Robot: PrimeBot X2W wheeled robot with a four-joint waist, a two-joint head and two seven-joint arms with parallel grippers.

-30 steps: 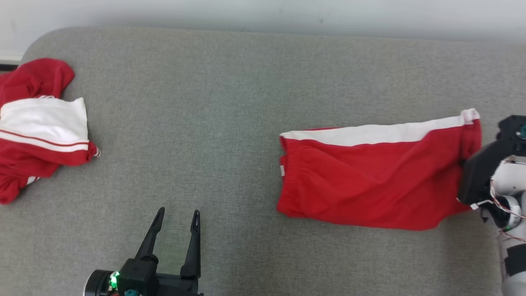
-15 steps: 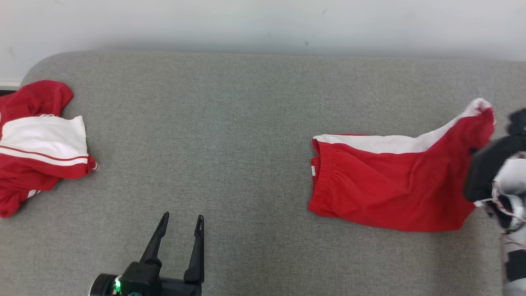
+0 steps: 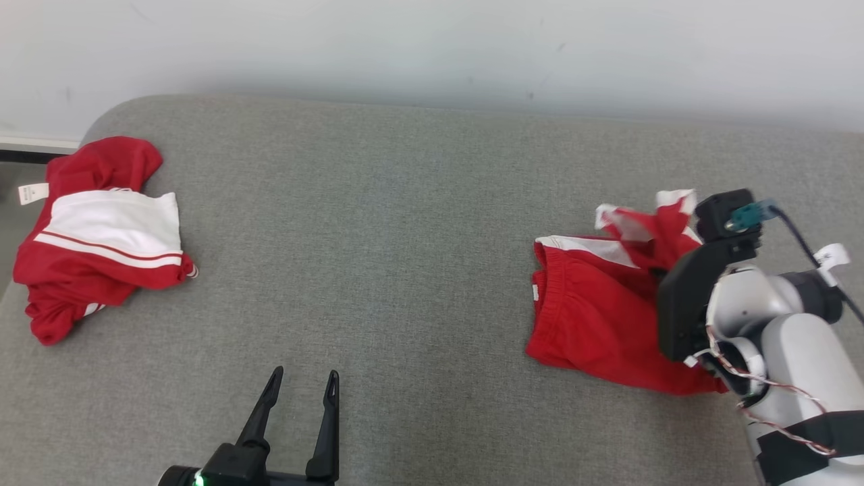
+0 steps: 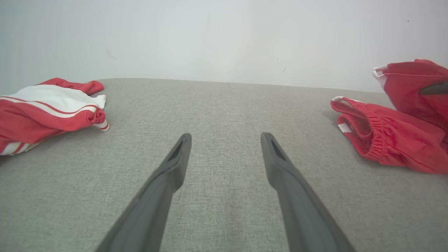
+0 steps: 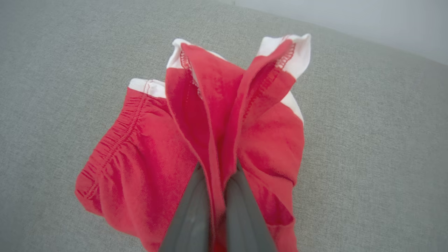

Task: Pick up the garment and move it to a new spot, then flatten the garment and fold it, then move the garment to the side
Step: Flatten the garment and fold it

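Note:
The garment (image 3: 594,317), red shorts with a white side stripe, lies at the right of the grey cushion with its right end lifted and bunched. My right gripper (image 5: 217,169) is shut on that raised hem, red cloth pinched between the two fingers (image 5: 190,213). In the head view the right arm's dark wrist covers the gripper's tips beside the garment's lifted corner (image 3: 665,233). The elastic waistband (image 4: 364,131) faces left in the left wrist view. My left gripper (image 3: 302,379) stands open near the front edge, empty, well left of the garment (image 4: 392,140).
Another red and white garment (image 3: 101,236) lies crumpled at the cushion's far left edge (image 4: 42,112). The grey cushion (image 3: 378,256) runs wide between the two garments. A pale wall (image 3: 432,47) stands behind it.
My right gripper has lifted the garment's right end up and toward the left, so the flat shorts are now bunched and shorter. The head camera has tilted up. The left gripper stayed put.

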